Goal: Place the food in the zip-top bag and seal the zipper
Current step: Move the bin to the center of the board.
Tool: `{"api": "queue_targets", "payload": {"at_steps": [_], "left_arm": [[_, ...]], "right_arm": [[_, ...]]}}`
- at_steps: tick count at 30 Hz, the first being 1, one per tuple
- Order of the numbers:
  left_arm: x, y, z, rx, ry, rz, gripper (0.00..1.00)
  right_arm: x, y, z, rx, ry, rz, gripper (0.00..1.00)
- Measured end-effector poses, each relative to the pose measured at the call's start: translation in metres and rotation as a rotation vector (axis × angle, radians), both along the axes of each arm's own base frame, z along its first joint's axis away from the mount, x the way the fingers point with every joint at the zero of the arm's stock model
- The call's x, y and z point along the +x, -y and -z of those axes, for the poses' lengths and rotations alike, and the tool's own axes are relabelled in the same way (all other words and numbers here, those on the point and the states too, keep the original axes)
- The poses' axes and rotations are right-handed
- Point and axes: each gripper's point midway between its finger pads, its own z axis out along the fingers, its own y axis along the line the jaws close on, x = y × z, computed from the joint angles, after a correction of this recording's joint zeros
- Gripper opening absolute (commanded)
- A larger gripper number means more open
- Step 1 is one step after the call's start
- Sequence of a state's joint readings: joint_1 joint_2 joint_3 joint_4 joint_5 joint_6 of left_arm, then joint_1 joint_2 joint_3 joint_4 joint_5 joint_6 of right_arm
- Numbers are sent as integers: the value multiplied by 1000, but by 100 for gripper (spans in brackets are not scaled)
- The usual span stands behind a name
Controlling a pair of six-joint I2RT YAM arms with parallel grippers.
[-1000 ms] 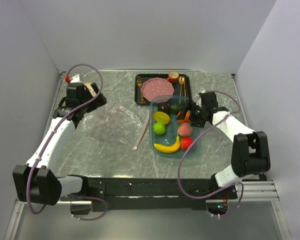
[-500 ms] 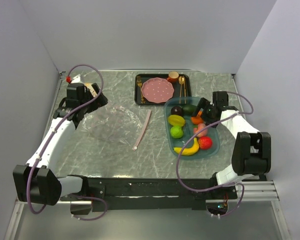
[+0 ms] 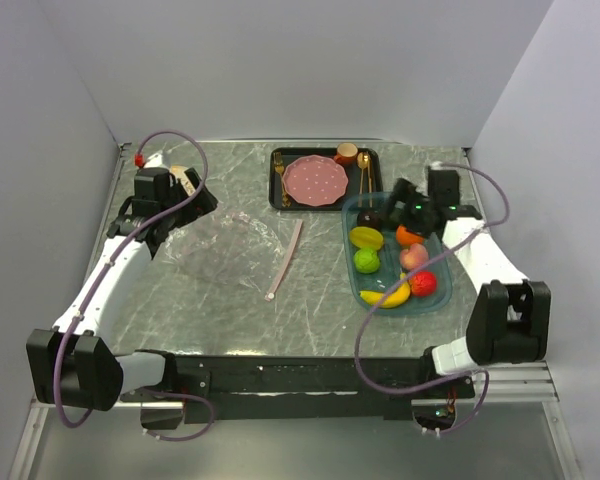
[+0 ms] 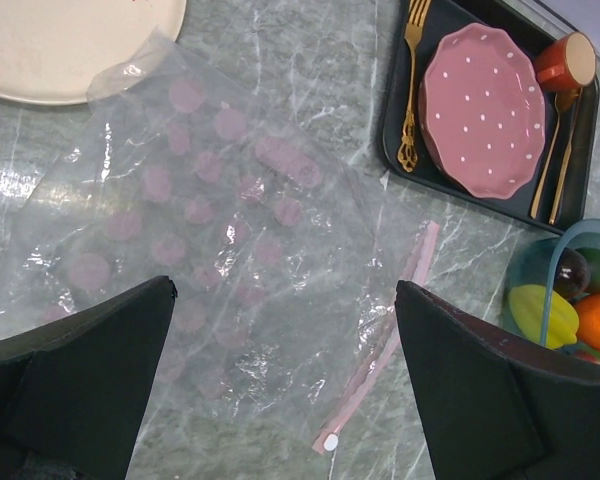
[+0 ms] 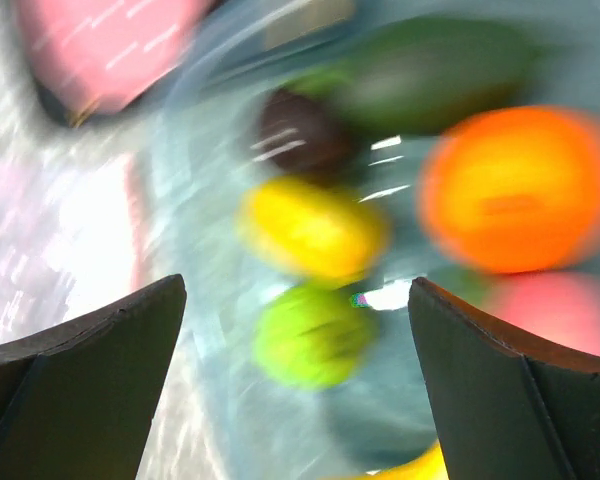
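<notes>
One crinkly clear plastic zip-top bag lies flat directly below and ahead of the left gripper. Its single pale pink zipper strip runs along the edge below the right finger. The left gripper's jaws stand wide apart and hold nothing.

The left arm stretches forward along the table's left side. Its wrist is bent rightward, so the gripper hangs over the bag's far left corner.

Eight toy foods sit in one translucent blue oval tray beneath the right gripper:
- a dark round fruit
- a dark green one
- a yellow starfruit
- an orange
- a green lime
- a pink peach
- a yellow banana
- a red strawberry

The right gripper is also spread open and empty, hanging above the tray's far end. The right arm's elbow is out to the right and its wrist is turned left.

One black rectangular tray lies beyond the gripper.
</notes>
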State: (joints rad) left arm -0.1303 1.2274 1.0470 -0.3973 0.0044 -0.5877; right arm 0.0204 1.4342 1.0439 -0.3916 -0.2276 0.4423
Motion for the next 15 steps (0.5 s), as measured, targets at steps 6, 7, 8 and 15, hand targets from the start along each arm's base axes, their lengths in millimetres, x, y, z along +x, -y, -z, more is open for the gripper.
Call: {"api": "queue_targets", "payload": {"at_steps": [6, 7, 8, 15], "left_arm": [[-1, 2, 0, 0, 0, 15, 99], [-1, 2, 0, -1, 1, 17, 99], [-1, 3, 0, -2, 1, 22, 99], [0, 7, -3, -17, 11, 43, 99]], "right_arm": [[-41, -74, -42, 39, 102, -233, 100], [-47, -73, -43, 41, 106, -239, 100], [-51, -71, -43, 41, 101, -240, 100], [-19, -75, -10, 13, -25, -234, 100]]}}
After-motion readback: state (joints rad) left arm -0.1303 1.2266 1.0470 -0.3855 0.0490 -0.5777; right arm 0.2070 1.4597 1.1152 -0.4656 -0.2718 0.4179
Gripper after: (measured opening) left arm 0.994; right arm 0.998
